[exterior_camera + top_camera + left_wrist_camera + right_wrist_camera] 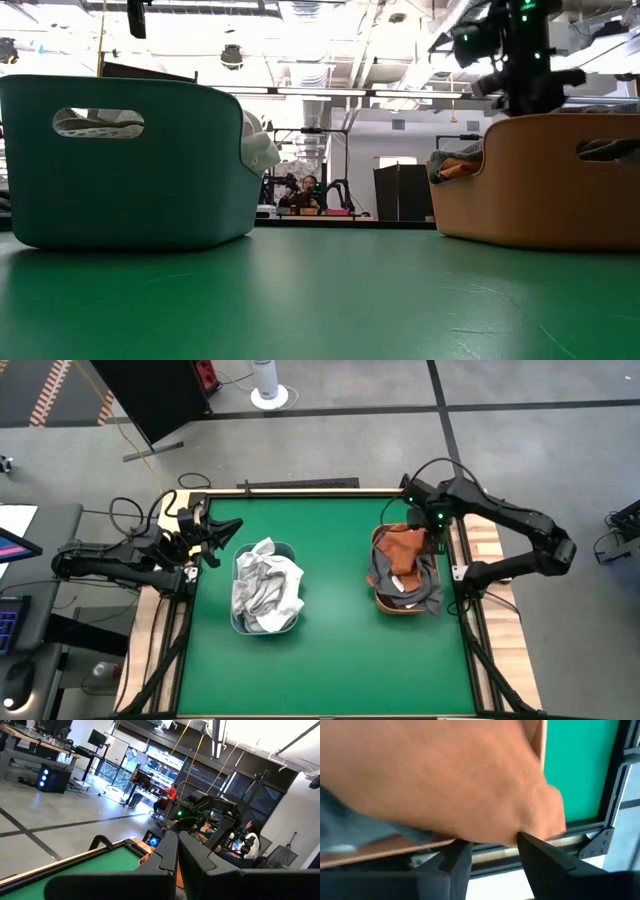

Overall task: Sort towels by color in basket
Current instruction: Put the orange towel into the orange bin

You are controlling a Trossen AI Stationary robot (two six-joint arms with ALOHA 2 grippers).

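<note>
1. A green felt-topped table [340, 660] with a pale wooden rim lies below both claws.
2. A white cylindrical floor fan [267, 382] stands on the grey floor, well beyond the left claw.
3. A seated person in a red top [171, 793] shows far off, past the left claw's tips.

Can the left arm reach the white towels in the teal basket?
Probably yes: the left gripper, shut, sits just beside the teal basket, and the white towels lie heaped uncovered with nothing between.

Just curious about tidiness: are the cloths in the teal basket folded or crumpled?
Crumpled. The white and grey towels sit bunched in the teal basket, with creases everywhere.
</note>
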